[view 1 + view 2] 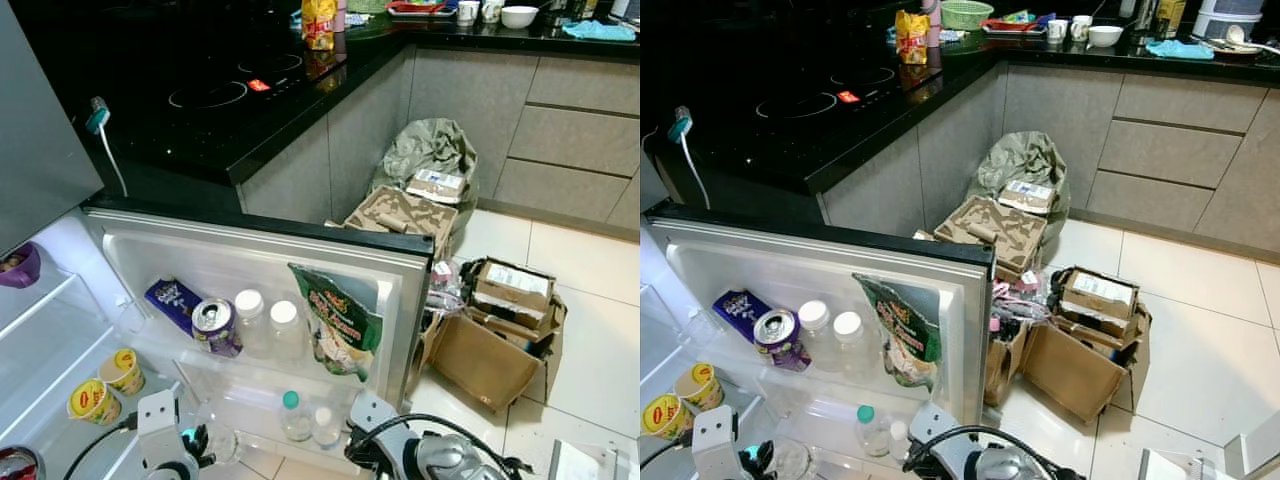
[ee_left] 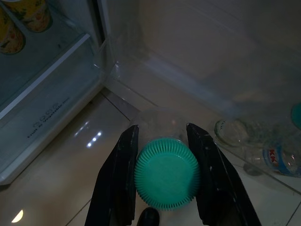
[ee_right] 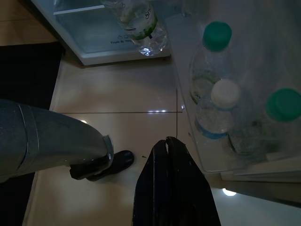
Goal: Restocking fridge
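Overhead, the open fridge door carries a can, two white-capped jars and a snack bag on its upper shelf; the lower door shelf holds small bottles; cardboard boxes crowd the tiled floor beyond. At the left wrist, the left gripper clamps a green-capped bottle, its long axis running away from the fingers, that shelf just ahead. At the right wrist, the right gripper hangs closed, empty, beside the shelved bottles.

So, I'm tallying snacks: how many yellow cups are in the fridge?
2. One yellow cup and a second cup stand side by side on the fridge's inner shelf; others may be hidden.
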